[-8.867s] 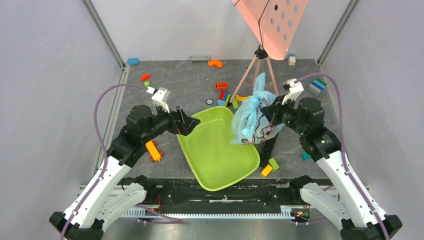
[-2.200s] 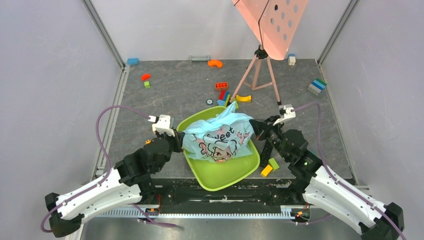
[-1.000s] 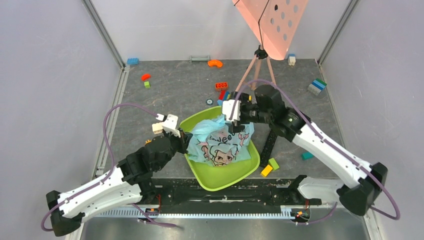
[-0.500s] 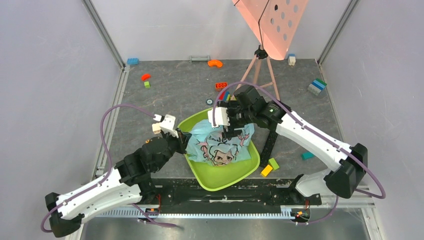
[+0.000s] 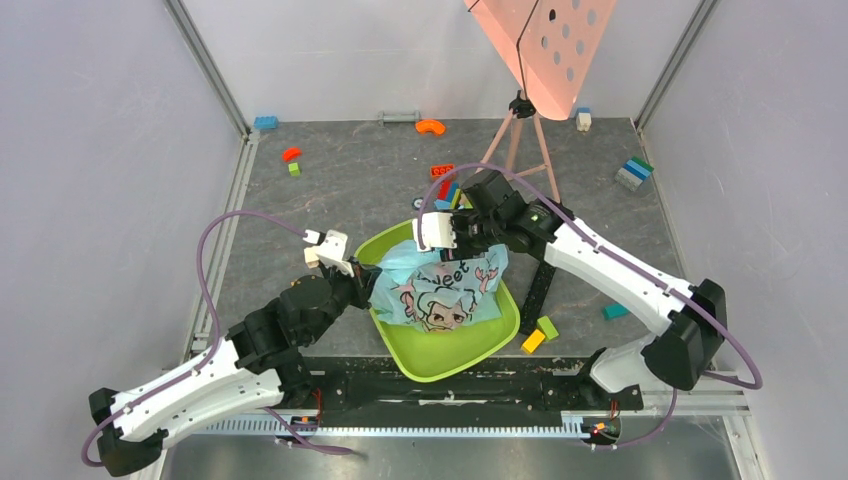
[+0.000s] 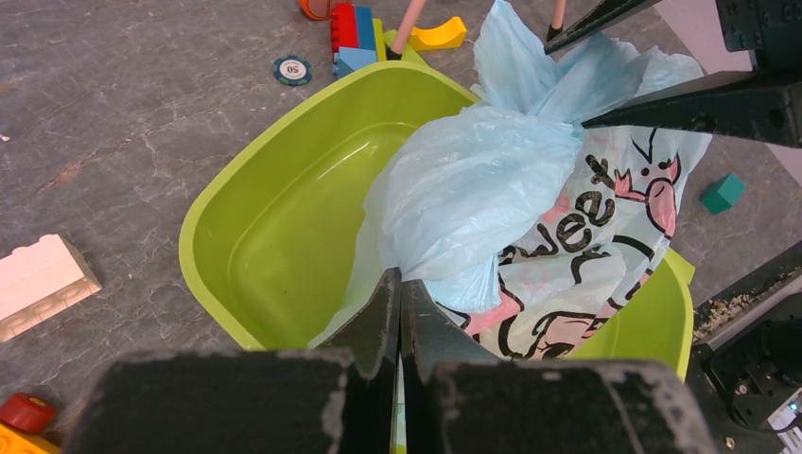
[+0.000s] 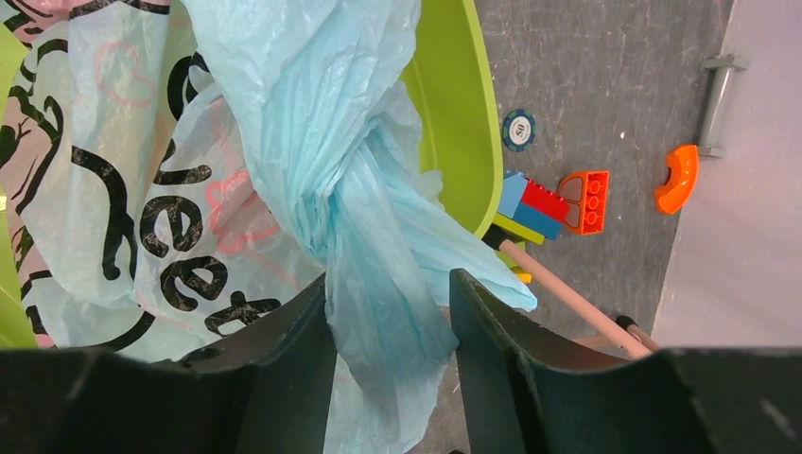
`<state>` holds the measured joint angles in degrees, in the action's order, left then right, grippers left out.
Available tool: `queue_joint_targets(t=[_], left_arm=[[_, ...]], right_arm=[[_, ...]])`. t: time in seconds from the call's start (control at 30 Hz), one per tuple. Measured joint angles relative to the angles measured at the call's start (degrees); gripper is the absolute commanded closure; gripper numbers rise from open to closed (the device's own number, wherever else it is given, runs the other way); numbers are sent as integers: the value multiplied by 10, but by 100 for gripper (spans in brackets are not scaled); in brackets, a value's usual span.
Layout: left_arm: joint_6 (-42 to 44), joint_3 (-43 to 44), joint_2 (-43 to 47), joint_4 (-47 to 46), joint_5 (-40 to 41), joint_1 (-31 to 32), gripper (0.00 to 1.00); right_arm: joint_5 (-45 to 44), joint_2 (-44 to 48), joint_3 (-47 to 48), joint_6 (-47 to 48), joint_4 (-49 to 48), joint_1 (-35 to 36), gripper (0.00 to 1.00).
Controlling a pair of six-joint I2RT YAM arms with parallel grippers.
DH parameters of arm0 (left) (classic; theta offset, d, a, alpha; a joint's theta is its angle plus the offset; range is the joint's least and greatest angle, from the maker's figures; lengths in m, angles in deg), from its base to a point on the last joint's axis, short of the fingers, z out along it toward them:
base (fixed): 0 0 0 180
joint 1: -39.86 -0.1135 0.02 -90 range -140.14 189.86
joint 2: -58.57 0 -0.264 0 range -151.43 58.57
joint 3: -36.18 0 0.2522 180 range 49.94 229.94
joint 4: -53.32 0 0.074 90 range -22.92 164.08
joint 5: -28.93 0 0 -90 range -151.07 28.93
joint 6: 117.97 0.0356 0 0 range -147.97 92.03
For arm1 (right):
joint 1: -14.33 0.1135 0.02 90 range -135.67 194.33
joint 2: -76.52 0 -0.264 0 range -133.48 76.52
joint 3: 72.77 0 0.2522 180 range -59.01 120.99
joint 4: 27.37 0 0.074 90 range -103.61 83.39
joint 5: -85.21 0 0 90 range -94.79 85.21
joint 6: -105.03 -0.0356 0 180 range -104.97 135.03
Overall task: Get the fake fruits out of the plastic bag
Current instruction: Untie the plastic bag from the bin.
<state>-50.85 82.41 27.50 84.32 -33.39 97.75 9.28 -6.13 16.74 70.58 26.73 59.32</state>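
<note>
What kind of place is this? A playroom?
Probably a robot test booth, not a playroom. Two robot arms, the left arm and the right arm, are bolted at the near edge of a grey table, plain walls close it in, and toy blocks lie scattered around a green tub.

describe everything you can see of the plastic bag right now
The plastic bag is thin, crinkly, light-blue translucent film printed with a black and pink cartoon figure and the letters "weet". It lies bulging inside the lime-green tub, its top bunched into a twisted neck at its far side. The left gripper is shut on its near-left edge; the right gripper straddles the neck, though whether it clamps is unclear. Its contents cannot be made out.
</note>
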Motion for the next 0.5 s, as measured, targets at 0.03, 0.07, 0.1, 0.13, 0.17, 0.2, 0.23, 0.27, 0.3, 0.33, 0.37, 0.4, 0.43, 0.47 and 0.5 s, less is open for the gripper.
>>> queue_joint_targets(t=[0.03,0.07,0.1,0.13,0.17,0.2,0.23,0.27,0.3,0.33,0.37,0.4,0.43,0.47,0.5], left_arm=[[0,0,0,0,0,0,98],[0,0,0,0,0,0,98],[0,0,0,0,0,0,98],[0,0,0,0,-1,0,98],[0,0,0,0,-2,0,98],[0,0,0,0,-3,0,98],[0,0,0,0,-4,0,98],[0,0,0,0,-4,0,98],[0,0,0,0,-4,0,98],[0,0,0,0,-4,0,98],[0,0,0,0,-5,0,98],[0,0,0,0,-6,0,98],[0,0,0,0,-7,0,98],[0,0,0,0,-8,0,98],[0,0,0,0,-8,0,98]], right_arm=[[0,2,0,0,0,0,57],[0,5,0,0,0,0,59],[1,7,0,0,-1,0,61],[2,11,0,0,-2,0,64],[2,15,0,0,-3,0,68],[3,19,0,0,-4,0,71],[3,22,0,0,-4,0,77],[4,25,0,-1,-4,0,81],[5,27,0,-1,-5,0,83],[5,29,0,-2,-5,0,85],[5,30,0,-5,-6,0,87],[4,31,0,-6,-8,0,89],[4,33,-1,-7,-10,0,90],[3,37,-4,-10,-16,0,92],[1,43,-11,-15,-24,0,93]])
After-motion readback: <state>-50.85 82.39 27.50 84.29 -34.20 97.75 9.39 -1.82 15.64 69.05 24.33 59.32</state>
